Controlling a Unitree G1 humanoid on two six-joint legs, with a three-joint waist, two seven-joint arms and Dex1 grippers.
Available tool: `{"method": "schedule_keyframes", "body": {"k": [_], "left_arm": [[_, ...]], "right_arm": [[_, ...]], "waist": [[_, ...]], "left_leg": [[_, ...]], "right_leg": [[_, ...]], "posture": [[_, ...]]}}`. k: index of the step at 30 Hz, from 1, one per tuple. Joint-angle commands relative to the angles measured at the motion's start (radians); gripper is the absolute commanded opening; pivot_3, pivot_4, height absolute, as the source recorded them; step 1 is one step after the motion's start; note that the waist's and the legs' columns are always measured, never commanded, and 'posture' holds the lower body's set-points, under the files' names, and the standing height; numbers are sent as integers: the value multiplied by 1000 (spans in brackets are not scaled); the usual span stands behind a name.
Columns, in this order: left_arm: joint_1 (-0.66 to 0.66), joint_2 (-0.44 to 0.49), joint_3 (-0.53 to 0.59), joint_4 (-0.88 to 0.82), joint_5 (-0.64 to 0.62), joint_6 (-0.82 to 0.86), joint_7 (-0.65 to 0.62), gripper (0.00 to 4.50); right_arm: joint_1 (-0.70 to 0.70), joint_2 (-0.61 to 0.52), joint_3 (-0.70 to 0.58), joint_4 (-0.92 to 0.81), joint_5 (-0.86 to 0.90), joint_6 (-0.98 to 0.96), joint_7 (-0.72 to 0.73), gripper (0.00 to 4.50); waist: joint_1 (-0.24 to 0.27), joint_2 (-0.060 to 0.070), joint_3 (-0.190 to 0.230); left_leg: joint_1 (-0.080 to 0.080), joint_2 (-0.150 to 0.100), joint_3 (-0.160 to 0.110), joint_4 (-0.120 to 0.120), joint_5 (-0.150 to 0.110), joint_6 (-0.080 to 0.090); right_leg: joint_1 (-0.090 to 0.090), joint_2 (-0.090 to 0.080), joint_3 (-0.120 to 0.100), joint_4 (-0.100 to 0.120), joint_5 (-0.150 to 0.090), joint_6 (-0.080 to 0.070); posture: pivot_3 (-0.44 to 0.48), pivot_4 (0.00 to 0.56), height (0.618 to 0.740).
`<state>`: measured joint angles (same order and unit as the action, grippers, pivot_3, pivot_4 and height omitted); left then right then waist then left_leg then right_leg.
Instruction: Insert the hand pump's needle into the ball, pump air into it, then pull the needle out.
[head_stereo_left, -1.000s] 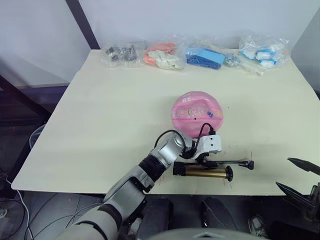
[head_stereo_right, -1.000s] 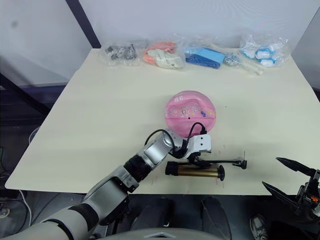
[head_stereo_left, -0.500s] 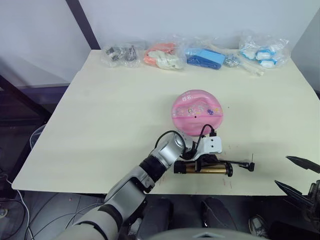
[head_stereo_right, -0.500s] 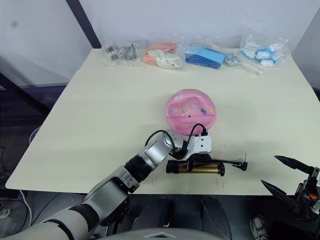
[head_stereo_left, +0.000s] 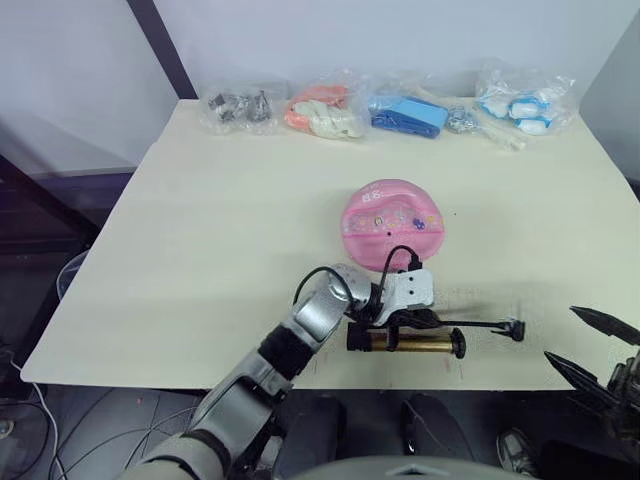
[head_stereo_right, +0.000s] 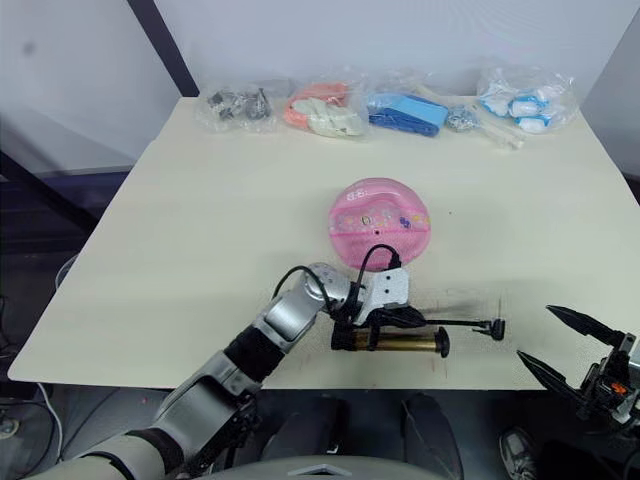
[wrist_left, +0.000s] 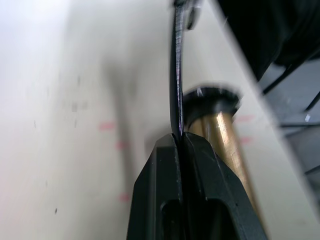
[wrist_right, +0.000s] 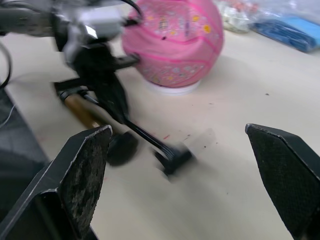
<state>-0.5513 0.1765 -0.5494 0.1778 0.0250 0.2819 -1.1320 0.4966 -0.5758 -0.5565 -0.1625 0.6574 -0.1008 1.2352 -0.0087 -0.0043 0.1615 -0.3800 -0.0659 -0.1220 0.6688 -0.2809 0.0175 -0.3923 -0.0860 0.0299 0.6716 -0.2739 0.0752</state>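
Pale bench (head_stereo_left: 200, 250), grey wall behind; bagged items (head_stereo_left: 330, 108) are ranged beyond the ball (head_stereo_left: 392, 222). The ball is seated mid-bench on a white ring. The hand pump (head_stereo_left: 405, 342) is laid just in front of the ball. The hose (wrist_left: 177, 80) is pinched in the closed left tool (wrist_left: 179, 141). The needle (head_stereo_left: 515, 331) is carried at the hose tip, right of the pump. The right tool (wrist_right: 190, 175) is held open, empty, off to the right of the pump. Risk: the thin hose may slip or whip, so the needle may miss the valve.
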Motion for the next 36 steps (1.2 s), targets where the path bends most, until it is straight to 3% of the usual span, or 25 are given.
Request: {"method": "schedule_keyframes", "body": {"k": [1,13,21,29,36], "left_arm": [[28,-2,61,-88,-57,-30,32,70],[75,-10,177,-121,-142,-13,141,70],[81,-11,190,-108,-170,-24,158,70],[74,1,186,-74,-164,-56,140,70],[75,16,175,-63,-161,-75,112,70]], "right_arm": [[8,30,0,-100,35,75,-125,4500],[10,172,72,-424,251,404,-596,4500],[-79,213,131,-493,419,561,-899,4500],[-159,236,213,-516,500,616,-1026,4500],[-168,210,219,-511,506,626,-1028,4500]], "waist": [[1,0,0],[4,1,0],[3,0,0],[-2,1,0],[-2,1,0]], "left_leg": [[0,0,0,0,0,0],[0,0,-1,0,0,0],[0,0,-1,0,0,0],[-1,0,-1,0,0,0],[-1,0,-1,0,0,0]], "right_leg": [[0,0,0,0,0,0],[-1,0,0,0,0,0],[-1,0,-1,0,0,0],[-1,1,-1,1,0,0],[-1,1,-1,1,0,0]], "posture": [[0,150,740],[0,150,740],[0,150,740],[0,150,740],[0,150,740]]}}
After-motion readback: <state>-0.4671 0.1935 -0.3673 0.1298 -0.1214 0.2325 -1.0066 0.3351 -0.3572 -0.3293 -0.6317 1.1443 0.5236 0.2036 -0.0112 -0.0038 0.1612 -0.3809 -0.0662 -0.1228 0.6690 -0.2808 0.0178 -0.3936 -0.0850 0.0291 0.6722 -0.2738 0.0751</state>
